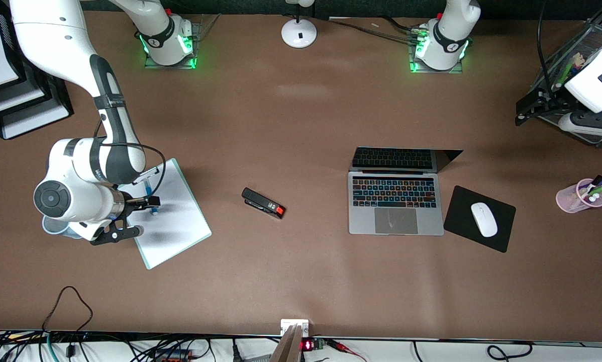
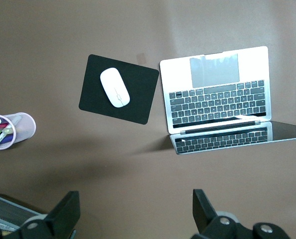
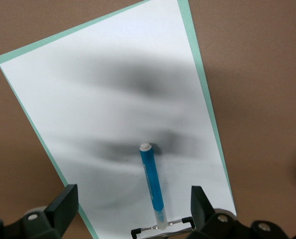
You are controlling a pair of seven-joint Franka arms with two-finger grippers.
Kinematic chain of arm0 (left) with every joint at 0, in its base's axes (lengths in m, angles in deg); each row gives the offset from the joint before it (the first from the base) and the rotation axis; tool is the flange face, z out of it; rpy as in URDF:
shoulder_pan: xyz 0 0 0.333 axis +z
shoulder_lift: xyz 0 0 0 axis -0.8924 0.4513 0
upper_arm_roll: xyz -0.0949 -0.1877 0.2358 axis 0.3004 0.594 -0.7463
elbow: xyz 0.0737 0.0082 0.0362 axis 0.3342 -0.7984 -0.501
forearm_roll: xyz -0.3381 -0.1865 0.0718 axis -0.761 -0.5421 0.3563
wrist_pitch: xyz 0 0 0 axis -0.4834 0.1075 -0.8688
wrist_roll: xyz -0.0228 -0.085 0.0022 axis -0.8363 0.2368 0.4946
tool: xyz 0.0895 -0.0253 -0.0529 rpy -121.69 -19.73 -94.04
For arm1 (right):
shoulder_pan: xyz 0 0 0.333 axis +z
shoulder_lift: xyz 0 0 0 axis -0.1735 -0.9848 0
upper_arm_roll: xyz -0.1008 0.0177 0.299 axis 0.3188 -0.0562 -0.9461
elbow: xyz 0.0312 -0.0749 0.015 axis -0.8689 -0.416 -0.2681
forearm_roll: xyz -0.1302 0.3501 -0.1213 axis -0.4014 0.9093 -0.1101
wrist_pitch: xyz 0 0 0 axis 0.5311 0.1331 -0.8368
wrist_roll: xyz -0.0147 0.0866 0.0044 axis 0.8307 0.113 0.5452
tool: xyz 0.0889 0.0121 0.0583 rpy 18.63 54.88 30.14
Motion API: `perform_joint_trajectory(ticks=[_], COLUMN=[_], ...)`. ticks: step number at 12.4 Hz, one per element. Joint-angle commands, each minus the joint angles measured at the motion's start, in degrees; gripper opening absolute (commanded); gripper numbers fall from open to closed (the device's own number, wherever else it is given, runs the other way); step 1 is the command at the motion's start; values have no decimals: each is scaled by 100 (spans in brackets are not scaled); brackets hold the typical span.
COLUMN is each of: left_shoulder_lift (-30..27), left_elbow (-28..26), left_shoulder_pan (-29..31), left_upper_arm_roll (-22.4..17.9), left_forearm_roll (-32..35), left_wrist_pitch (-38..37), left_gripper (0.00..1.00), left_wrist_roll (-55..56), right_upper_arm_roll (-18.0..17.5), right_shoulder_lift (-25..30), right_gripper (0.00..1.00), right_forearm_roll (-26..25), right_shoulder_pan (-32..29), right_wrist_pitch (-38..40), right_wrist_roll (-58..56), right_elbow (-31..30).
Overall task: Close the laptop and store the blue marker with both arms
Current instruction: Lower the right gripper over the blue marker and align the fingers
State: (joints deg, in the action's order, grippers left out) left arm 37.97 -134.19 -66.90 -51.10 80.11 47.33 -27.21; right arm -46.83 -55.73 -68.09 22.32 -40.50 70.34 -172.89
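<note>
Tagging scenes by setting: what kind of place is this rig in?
Probably a mock office desk in a robotics lab. The brown table holds an open silver-grey laptop, a white mouse on a black mouse pad and a pink pen cup; two white robot arms are bolted along one edge.

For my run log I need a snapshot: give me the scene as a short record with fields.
laptop: laptop open, beside the mouse pad
marker: blue marker lying on the whiteboard
right hand: right hand open, over the whiteboard, marker below its fingers
left hand: left hand open, waiting high near the wire rack
pen cup: pink cup at the left arm's end
other: stapler, mouse
</note>
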Motion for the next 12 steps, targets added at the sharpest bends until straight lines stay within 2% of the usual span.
perform_joint_trajectory(ticks=[1,12], left_shoulder_lift=[87,148], left_elbow=[181,216], left_shoulder_pan=[-5,-14], left_upper_arm_roll=[-26,-52], left_forearm_roll=[-42,-77], left_wrist_pitch=[-126,-126], left_gripper=[100,100], left_wrist_roll=[-44,-61], right_upper_arm_roll=[23,23], right_shoulder_lift=[-60,-183], right_gripper=[100,100], right_forearm_roll=[352,292], right_shoulder_pan=[-3,120], right_wrist_pitch=[-40,-49], right_wrist_roll=[-150,-176], right_elbow=[69,78])
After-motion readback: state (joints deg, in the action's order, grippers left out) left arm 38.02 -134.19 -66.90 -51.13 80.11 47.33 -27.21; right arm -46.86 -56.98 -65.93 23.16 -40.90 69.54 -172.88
